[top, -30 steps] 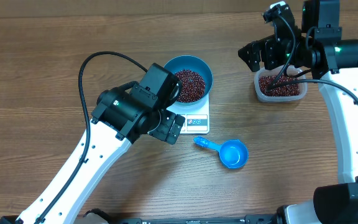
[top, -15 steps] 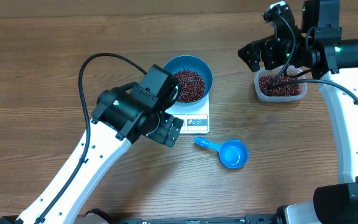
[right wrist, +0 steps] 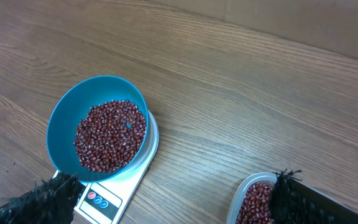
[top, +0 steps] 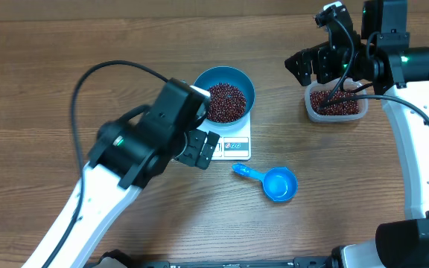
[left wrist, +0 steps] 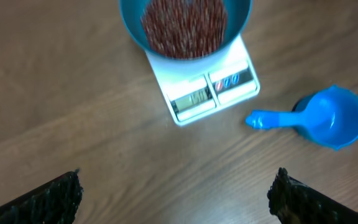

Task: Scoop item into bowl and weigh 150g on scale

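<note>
Only illegible digits on scale [left wrist: 213,92]

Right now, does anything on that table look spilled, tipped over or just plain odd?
Nothing stands out. The beans sit inside the blue bowl, which rests on the white scale, and in the clear tub; I see none loose on the table. The blue scoop lies empty near the scale.

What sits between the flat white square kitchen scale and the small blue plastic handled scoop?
Nothing. Only bare wooden table separates the white scale from the blue scoop. The left wrist view shows it best, and the overhead view agrees.
</note>
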`<action>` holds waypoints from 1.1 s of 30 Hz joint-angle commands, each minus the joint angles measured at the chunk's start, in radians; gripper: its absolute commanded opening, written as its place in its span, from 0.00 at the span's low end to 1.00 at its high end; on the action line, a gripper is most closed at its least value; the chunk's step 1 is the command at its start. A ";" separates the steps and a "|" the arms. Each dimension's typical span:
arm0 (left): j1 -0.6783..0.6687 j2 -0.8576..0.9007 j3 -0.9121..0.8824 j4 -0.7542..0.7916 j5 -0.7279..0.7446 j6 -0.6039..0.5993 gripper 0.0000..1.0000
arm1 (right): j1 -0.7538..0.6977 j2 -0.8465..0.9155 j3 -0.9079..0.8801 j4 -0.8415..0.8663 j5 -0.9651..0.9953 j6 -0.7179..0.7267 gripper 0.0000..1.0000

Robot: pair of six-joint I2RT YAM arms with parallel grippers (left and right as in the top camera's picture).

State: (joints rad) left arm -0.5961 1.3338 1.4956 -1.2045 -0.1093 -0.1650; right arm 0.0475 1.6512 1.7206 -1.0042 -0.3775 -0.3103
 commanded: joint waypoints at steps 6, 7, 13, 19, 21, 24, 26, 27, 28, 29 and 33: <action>0.147 -0.372 -0.380 0.329 -0.010 -0.101 1.00 | -0.003 -0.022 0.002 0.004 -0.008 0.003 1.00; 0.190 -0.460 -0.479 0.394 0.029 -0.101 0.99 | -0.003 -0.022 0.002 0.004 -0.008 0.003 1.00; 0.291 -0.831 -0.796 0.555 0.070 -0.105 1.00 | -0.003 -0.022 0.002 0.004 -0.008 0.003 1.00; 0.370 -1.191 -1.027 0.560 0.078 -0.159 1.00 | -0.003 -0.022 0.002 0.004 -0.008 0.003 1.00; 0.387 -1.283 -1.101 0.558 0.078 -0.200 1.00 | -0.003 -0.022 0.002 0.004 -0.008 0.003 1.00; 0.389 -1.327 -1.188 0.580 0.092 -0.278 1.00 | -0.003 -0.022 0.002 0.004 -0.008 0.003 1.00; 0.384 -1.331 -1.218 0.592 0.113 -0.289 1.00 | -0.003 -0.022 0.002 0.004 -0.008 0.003 1.00; 0.378 -1.331 -1.228 0.592 0.120 -0.288 1.00 | -0.003 -0.022 0.002 0.004 -0.008 0.003 1.00; 0.375 -1.331 -1.234 0.591 0.125 -0.288 1.00 | -0.003 -0.022 0.002 0.004 -0.008 0.003 1.00; 0.372 -1.331 -1.240 0.592 0.130 -0.288 1.00 | -0.003 -0.022 0.002 0.004 -0.008 0.003 1.00; 0.366 -1.331 -1.268 0.600 0.159 -0.294 1.00 | -0.003 -0.022 0.002 0.004 -0.008 0.003 1.00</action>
State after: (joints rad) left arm -0.2165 0.0174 0.2550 -0.6159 0.0120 -0.4324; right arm 0.0471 1.6512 1.7203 -1.0050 -0.3782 -0.3103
